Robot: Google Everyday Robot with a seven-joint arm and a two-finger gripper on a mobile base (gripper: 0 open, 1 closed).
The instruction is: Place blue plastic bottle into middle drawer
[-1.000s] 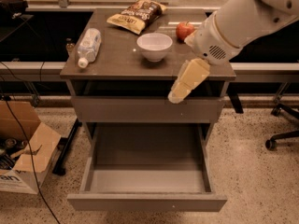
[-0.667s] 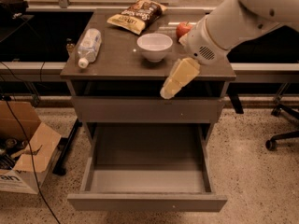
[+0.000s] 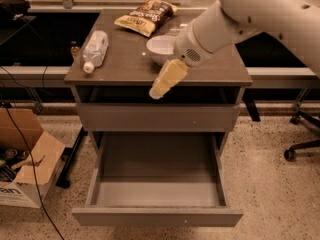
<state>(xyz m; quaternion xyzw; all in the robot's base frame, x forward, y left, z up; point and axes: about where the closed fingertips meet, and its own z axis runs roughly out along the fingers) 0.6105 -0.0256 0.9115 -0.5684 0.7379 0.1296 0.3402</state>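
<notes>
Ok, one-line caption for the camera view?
Gripper at the front edge of the cabinet, blue plastic bottle lying on top, middle drawer open below.

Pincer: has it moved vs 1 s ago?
Yes. The pincer has shifted left along the cabinet front, from right of the white bowl to in front of it, nearer the blue plastic bottle.

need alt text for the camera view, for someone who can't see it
A robot arm's tool hovers at the front edge of a grey cabinet top, to the right of a blue plastic bottle lying on that top. Below, the middle drawer stands pulled open, its grey inside bare. A white bowl and a snack bag also sit on top.
</notes>
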